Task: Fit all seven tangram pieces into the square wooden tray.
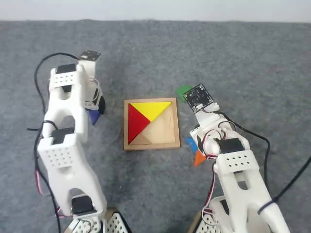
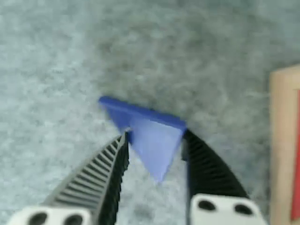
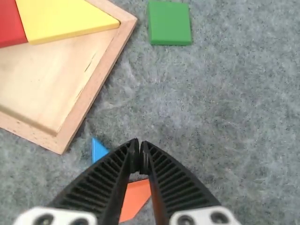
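The square wooden tray (image 1: pixel 172 141) lies mid-table with a yellow triangle (image 1: pixel 153 109) and a red triangle (image 1: pixel 136 122) inside; the rest of its floor is bare wood. My left gripper (image 2: pixel 154 140) is partly open around a dark blue triangle (image 2: pixel 152 133), left of the tray (image 2: pixel 281 140); the same blue triangle (image 1: pixel 93 115) shows under the left arm. My right gripper (image 3: pixel 139 151) is shut with nothing in it, over the carpet off the tray's (image 3: pixel 75 117) right corner. A light blue piece (image 3: pixel 99 150) and an orange piece (image 3: pixel 136 197) lie beside its fingers, and a green square (image 3: pixel 169 22) lies farther off.
Grey carpet covers the table. The green square (image 1: pixel 183 91), light blue piece (image 1: pixel 191 143) and orange piece (image 1: pixel 199 158) lie in a line along the tray's right side. Both arms' cables trail near their bases.
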Motion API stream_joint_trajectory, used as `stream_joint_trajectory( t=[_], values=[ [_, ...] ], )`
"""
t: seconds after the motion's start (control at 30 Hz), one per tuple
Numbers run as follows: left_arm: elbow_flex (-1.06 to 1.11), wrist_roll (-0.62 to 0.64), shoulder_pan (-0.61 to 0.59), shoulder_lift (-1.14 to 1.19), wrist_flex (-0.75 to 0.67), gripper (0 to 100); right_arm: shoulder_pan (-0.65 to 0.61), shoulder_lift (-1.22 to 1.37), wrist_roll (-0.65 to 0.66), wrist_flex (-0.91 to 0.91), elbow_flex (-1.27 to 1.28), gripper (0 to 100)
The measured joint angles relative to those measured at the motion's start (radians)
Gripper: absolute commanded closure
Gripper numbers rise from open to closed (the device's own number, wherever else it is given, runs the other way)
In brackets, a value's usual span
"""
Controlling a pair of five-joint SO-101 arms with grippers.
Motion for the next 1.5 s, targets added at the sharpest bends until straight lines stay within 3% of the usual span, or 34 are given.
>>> stream_joint_trajectory(
  t=[0.23,0.47,0.67,0.9,1.13,1.5],
  values=[
    [-0.084,-0.005,-0.008,0.074,0.031,78,0.0,0.0,0.0,0.0,0.0,98.2],
    [-0.236,-0.005,-0.008,0.152,0.146,82,0.0,0.0,0.0,0.0,0.0,98.2],
    [-0.282,-0.025,-0.006,0.086,0.267,82,0.0,0.0,0.0,0.0,0.0,98.2],
    [-0.247,-0.028,0.068,0.026,0.199,82,0.0,0.0,0.0,0.0,0.0,98.2],
    [-0.288,-0.028,0.046,0.169,0.117,81,0.0,0.0,0.0,0.0,0.0,98.2],
    [-0.589,-0.061,0.015,0.347,0.322,81,0.0,0.0,0.0,0.0,0.0,98.2]
  ],
)
